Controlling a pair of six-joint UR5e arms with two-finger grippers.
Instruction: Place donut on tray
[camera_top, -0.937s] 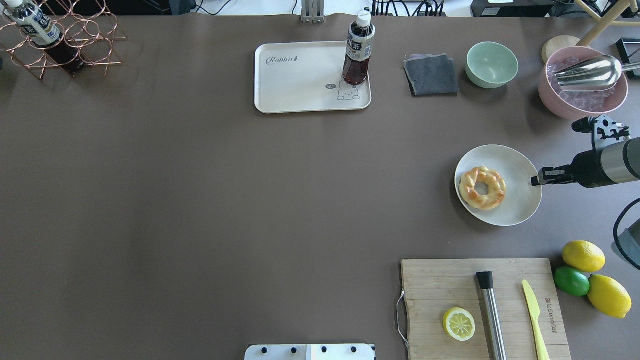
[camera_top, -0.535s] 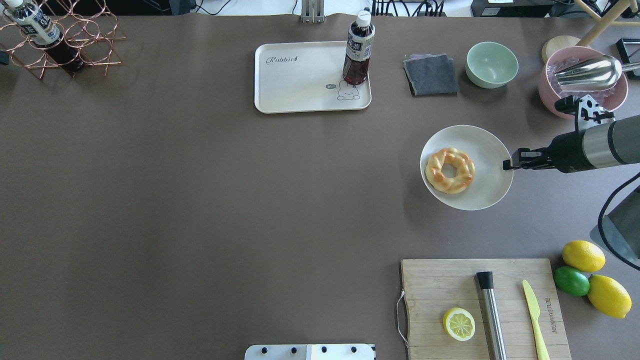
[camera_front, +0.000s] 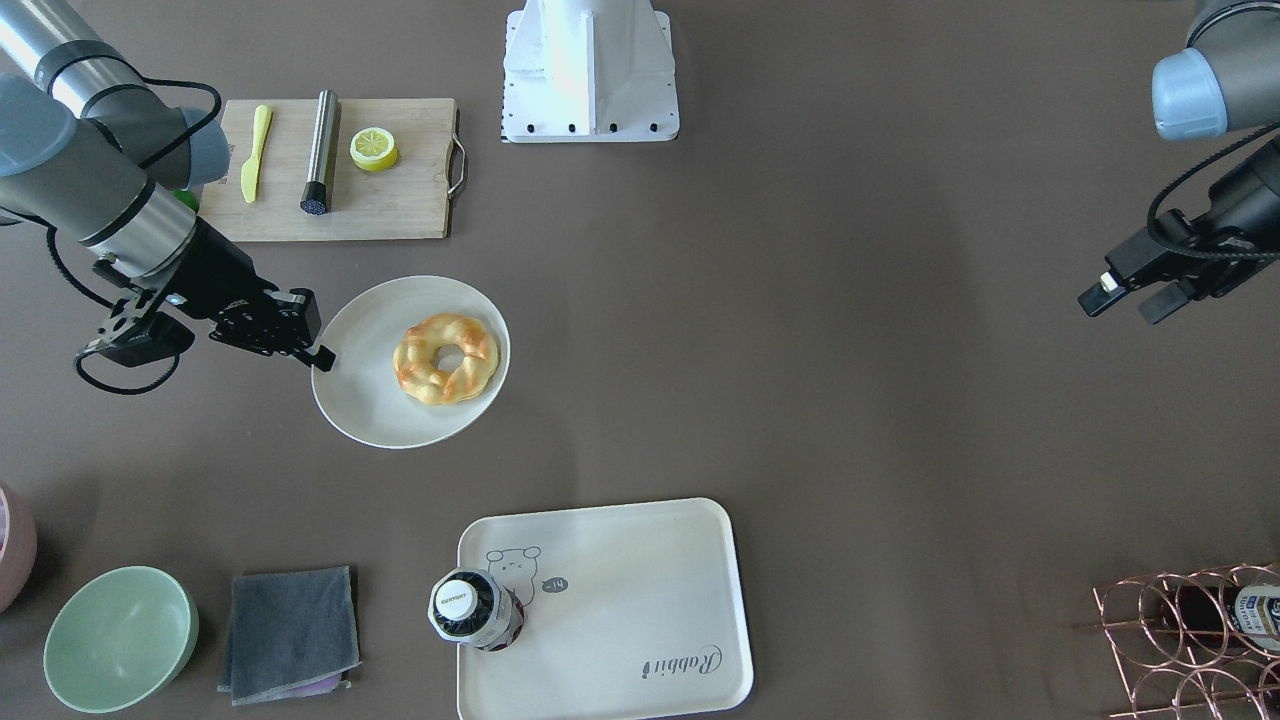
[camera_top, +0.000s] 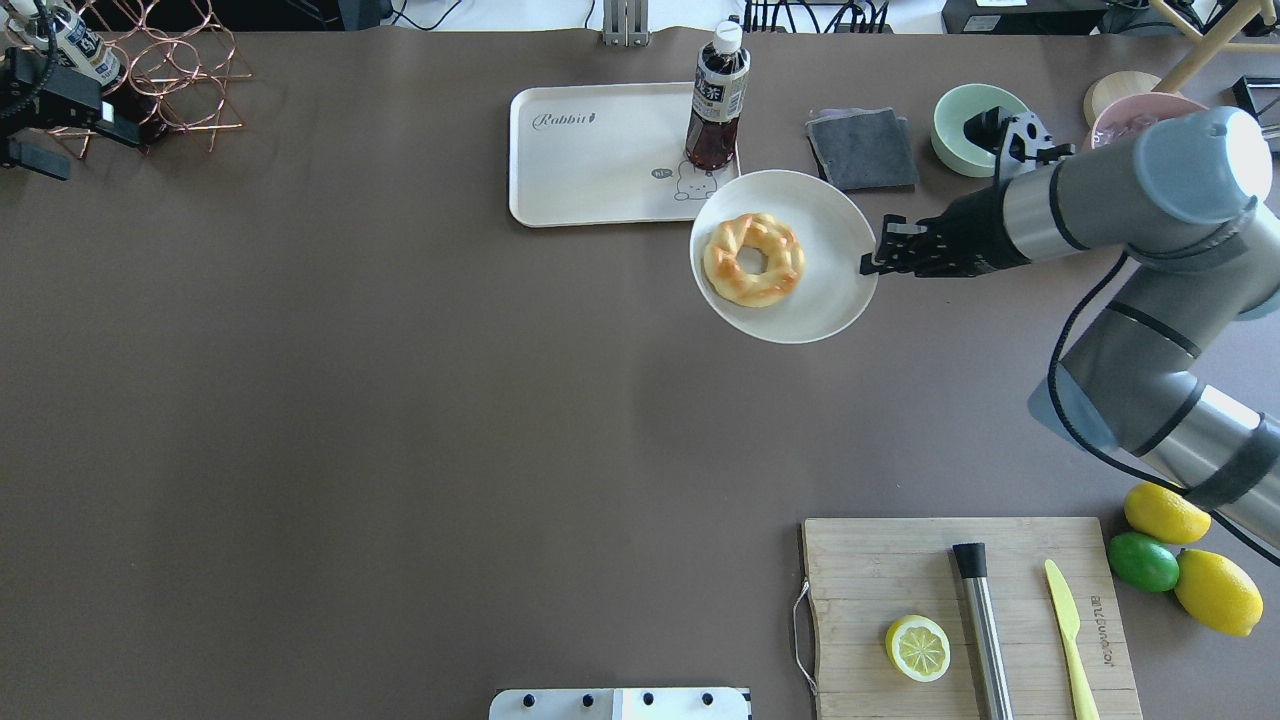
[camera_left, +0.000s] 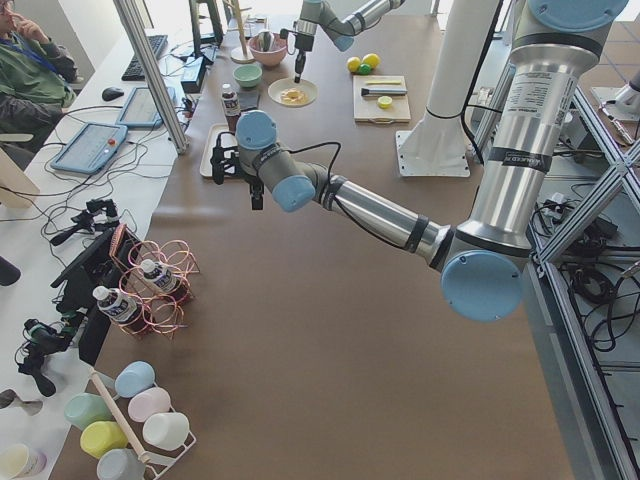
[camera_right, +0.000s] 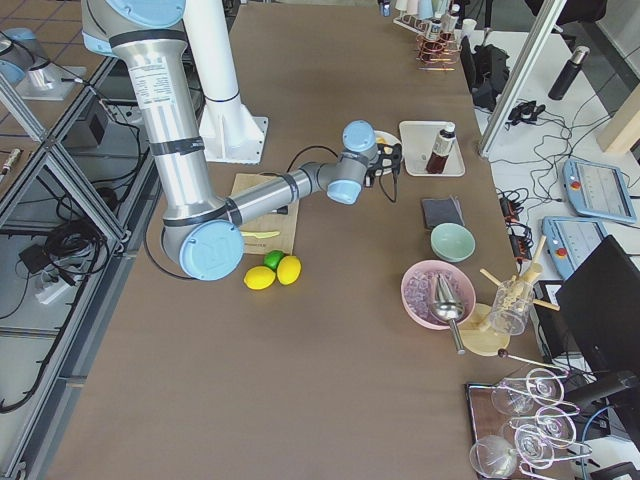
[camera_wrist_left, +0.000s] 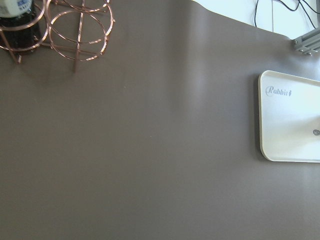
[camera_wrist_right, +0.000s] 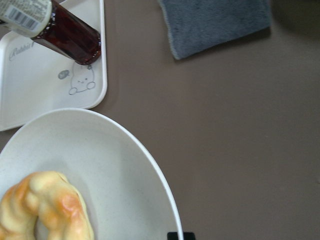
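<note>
The donut (camera_top: 753, 259), a twisted golden ring, lies on a round off-white plate (camera_top: 825, 295). My right gripper (camera_top: 870, 265) is shut on the plate's right rim and holds it above the table, just right of the tray (camera_top: 600, 160). The cream tray carries an upright dark tea bottle (camera_top: 715, 100) near its bear drawing. In the front-facing view the donut (camera_front: 446, 358) and plate (camera_front: 365, 400) sit short of the tray (camera_front: 620, 600). In the right wrist view the donut (camera_wrist_right: 45, 210) is at the bottom left. My left gripper (camera_front: 1125, 298) is open and empty, far off near the copper rack.
A grey cloth (camera_top: 862, 148) and a green bowl (camera_top: 975, 125) lie right of the tray, beyond my right arm. A cutting board (camera_top: 880, 570) with a lemon half (camera_top: 918, 648), a steel rod and a knife is at the front right. A copper bottle rack (camera_top: 170, 70) stands far left.
My right gripper has carried the plate with the donut left and away from the robot, up to the tray's right edge. My left gripper has come into the overhead view at the far left.
</note>
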